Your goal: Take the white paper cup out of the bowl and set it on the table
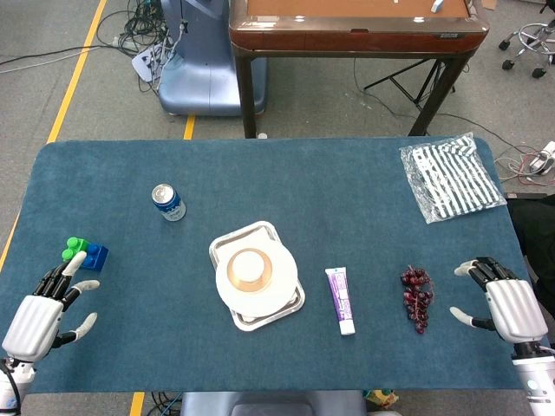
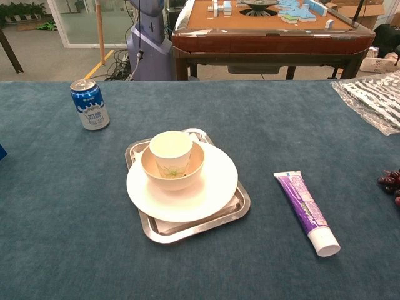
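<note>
The white paper cup (image 2: 170, 152) stands upright in the bowl (image 2: 187, 172), not yet out on the table (image 1: 286, 178), as we look down on our own workspace.

We take the metal tray (image 2: 234, 209) near the middle of the blue-covered table as our landmark. On the tray lies a white plate (image 2: 212, 187); the tan bowl sits on the plate toward its far left side, and the cup sits inside the bowl, its rim rising above the bowl's edge.

Far to the right of the tray and toward the back corner lies a clear bag of striped cloth (image 1: 451, 176). Our left hand (image 1: 45, 310) rests at the near edge, well to the left of the tray, fingers spread and holding nothing. Our right hand (image 1: 505, 303) rests well to the right of the tray, fingers likewise apart and empty.

Just right of the tray lies a purple-and-white tube (image 2: 306, 211), cap toward us. Behind and to the left of the tray stands a blue can (image 2: 90, 104). Beyond the tube, further right of the tray, lies a bunch of dark grapes (image 1: 416, 297). Well to the left of the tray, just beyond the left hand, sit blue and green toy blocks (image 1: 86, 252).
</note>
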Robot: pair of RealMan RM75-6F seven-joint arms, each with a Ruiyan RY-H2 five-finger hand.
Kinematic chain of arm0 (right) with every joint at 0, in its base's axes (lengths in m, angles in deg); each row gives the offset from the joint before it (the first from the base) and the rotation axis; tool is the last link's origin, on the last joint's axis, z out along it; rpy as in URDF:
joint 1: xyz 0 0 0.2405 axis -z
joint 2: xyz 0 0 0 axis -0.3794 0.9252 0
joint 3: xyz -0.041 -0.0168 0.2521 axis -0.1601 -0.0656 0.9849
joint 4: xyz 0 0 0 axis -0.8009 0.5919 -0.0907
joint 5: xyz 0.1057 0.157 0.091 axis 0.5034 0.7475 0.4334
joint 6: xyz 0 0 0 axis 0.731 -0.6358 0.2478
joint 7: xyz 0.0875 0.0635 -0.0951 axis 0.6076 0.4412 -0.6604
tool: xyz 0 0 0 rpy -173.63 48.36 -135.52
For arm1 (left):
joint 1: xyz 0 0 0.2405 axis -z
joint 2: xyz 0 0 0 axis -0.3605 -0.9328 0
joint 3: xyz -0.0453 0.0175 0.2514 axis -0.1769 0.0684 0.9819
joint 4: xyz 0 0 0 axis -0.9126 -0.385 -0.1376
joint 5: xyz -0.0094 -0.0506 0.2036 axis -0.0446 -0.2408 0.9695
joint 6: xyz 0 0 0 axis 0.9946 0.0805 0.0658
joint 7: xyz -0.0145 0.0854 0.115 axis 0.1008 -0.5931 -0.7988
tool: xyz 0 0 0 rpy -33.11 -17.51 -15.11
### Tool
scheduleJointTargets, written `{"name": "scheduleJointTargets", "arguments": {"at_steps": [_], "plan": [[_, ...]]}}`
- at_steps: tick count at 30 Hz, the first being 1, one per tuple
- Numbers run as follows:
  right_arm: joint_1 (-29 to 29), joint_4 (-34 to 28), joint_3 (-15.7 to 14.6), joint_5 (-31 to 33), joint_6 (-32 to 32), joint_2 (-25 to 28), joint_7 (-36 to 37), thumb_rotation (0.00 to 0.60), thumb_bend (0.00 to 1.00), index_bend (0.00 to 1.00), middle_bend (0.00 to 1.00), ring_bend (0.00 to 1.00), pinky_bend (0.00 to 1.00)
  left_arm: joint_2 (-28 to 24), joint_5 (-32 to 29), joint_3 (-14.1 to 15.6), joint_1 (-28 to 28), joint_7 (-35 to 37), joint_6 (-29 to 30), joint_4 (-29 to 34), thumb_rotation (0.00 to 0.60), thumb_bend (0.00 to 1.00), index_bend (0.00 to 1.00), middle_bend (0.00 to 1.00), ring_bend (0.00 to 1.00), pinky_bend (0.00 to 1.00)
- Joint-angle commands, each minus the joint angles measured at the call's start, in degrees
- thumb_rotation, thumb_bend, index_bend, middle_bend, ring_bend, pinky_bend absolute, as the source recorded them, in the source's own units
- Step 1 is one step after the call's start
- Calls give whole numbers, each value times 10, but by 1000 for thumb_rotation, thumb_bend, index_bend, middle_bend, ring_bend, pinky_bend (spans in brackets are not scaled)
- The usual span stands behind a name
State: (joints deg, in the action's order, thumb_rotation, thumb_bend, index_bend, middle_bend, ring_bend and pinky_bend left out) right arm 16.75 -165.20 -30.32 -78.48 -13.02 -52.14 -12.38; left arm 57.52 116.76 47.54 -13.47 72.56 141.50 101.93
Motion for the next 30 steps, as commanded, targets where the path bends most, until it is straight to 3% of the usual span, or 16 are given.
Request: {"name": "scheduleJointTargets", "arguments": {"at_steps": [1,11,16,19,30], "plan": [[4,1,2,-5,-12,-3,3,600,174,392,357,224,342,2,0,0,0,-1,0,-1,600,278,326,18,0,96],[0,9,8,5,-7,-10,9,600,174,407,374,242,342,2,-10,1,1,-3,-9,-1,600,278,330,21,0,96],[2,6,9,7,-10,-11,3,600,174,408,375,244,342,2,-5,4,1,-4,-6,3,600,278,440,21,0,96],[4,4,11,10,-13,-10,3,600,174,408,375,244,342,5,2,5,4,-6,-7,2,600,278,456,21,0,96],[13,6,16,12,-32,-12,6,600,174,408,382,245,342,0,30,8,47,-4,-54,33,600,278,467,20,0,96]]}}
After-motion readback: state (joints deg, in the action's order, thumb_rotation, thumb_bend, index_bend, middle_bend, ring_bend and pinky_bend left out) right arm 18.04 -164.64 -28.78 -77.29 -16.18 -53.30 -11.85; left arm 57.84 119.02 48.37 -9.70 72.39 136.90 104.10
